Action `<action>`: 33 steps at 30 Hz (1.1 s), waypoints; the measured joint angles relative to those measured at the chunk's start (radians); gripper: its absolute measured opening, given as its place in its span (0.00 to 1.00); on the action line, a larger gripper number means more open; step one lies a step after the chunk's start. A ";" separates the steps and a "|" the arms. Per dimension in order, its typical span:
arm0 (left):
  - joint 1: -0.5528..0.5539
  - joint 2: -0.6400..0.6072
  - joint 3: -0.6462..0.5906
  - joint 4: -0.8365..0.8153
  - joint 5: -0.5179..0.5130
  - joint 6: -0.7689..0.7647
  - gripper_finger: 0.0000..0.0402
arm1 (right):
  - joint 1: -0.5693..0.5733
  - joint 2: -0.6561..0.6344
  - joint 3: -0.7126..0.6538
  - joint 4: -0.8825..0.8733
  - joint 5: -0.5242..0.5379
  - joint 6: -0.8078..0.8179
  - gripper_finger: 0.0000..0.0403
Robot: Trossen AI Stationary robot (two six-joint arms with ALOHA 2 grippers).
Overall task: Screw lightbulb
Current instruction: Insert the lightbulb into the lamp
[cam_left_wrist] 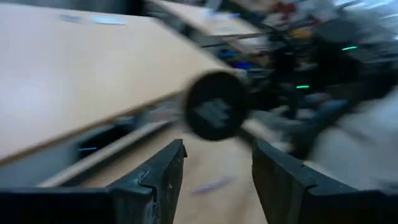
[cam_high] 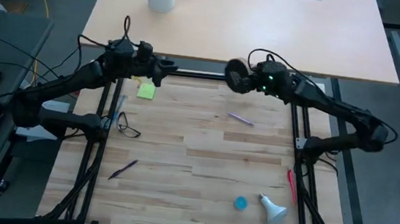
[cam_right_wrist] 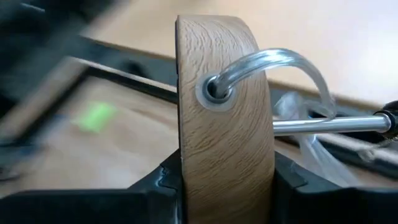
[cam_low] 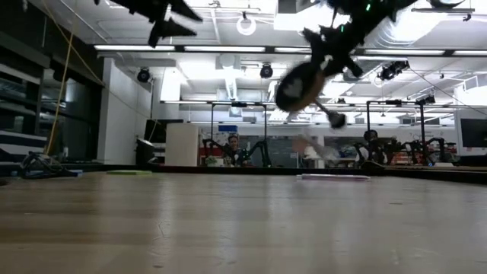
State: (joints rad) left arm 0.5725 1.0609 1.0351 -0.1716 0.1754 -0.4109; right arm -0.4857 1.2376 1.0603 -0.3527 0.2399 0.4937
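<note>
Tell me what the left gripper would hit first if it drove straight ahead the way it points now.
Most likely the round wooden disc base that the right gripper holds clamped in the air. The left gripper is open and aimed at its dark face, with nothing visible between them, though depth is hard to judge.

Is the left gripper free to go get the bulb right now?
Probably yes: the left gripper is open and empty, and the bulb lies uncovered on the table, though far across on the right arm's side.
</note>
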 joint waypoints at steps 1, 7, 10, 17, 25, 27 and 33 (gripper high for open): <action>0.004 -0.001 0.000 0.027 0.059 -0.025 0.45 | 0.027 -0.022 0.000 0.033 -0.013 -0.006 0.29; 0.007 -0.008 0.001 0.208 0.263 -0.124 0.59 | 0.179 -0.088 0.000 0.288 -0.078 -0.041 0.29; 0.000 -0.007 0.001 0.234 0.265 -0.104 0.66 | 0.237 -0.083 0.000 0.364 -0.086 -0.057 0.29; -0.022 -0.006 0.001 0.181 0.308 -0.094 0.77 | 0.298 -0.034 0.000 0.444 -0.065 -0.061 0.29; -0.095 0.021 0.001 0.127 0.227 0.060 0.77 | 0.297 0.013 0.000 0.515 -0.107 -0.087 0.29; -0.104 0.028 0.001 0.141 0.202 0.062 0.77 | 0.298 0.020 0.000 0.533 -0.129 -0.092 0.29; -0.105 0.064 0.001 0.153 0.181 0.056 0.77 | 0.299 0.024 0.000 0.573 -0.153 -0.111 0.29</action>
State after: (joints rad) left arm 0.4675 1.1247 1.0359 -0.0186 0.3566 -0.3548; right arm -0.1867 1.2617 1.0607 0.2200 0.0867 0.3832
